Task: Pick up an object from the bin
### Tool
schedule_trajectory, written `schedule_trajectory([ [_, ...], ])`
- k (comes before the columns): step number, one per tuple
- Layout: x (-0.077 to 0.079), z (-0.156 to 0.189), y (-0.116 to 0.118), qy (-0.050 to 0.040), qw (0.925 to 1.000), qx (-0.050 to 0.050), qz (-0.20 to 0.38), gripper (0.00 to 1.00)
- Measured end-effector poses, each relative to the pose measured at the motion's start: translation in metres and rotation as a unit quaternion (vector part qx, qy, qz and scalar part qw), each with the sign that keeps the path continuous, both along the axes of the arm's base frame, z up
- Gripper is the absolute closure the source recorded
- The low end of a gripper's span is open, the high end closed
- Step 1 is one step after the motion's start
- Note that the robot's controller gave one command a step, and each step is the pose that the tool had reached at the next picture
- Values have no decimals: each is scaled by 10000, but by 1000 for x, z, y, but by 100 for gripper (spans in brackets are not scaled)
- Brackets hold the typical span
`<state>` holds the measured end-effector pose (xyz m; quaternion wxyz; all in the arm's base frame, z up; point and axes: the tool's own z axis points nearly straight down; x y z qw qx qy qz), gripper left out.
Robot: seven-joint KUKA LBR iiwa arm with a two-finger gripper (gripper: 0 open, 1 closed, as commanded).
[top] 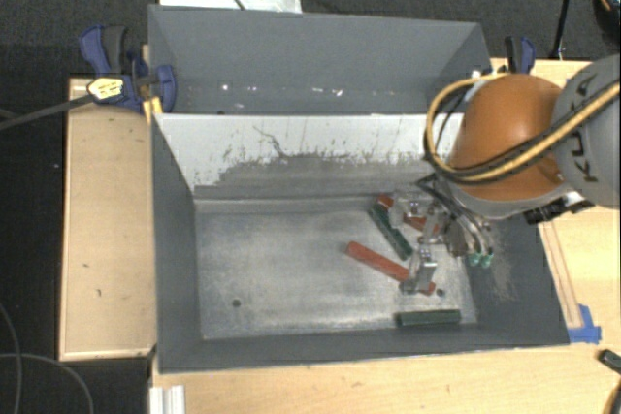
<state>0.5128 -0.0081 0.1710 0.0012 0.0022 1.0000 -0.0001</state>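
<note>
My gripper (421, 274) is low in the right half of the bin, under the orange cover. A flat red-brown strip (375, 258) lies slanted on the floor, and its right end reaches the gripper's tip. Just behind it a dark green strip (391, 230) lies at a similar slant, with a small red-brown piece (385, 203) near the back wall. A dark green bar (427, 316) rests along the front wall, just in front of the gripper. I cannot tell whether anything is held.
Small green fittings show at the right of the gripper, part of it, under the arm. The bin floor to the left is bare scratched metal. The arm and its cables cover the bin's right back corner.
</note>
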Motion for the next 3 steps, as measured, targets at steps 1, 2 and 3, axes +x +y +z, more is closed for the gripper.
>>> schedule_trajectory([
  [1, 27, -103, 32, 28, 9955, 7, 944, 0],
  [2, 28, -100, 31, 7, 9957, 3, 931, 100],
  [3, 42, 65, 38, -48, 9938, -3, 1113, 100],
])
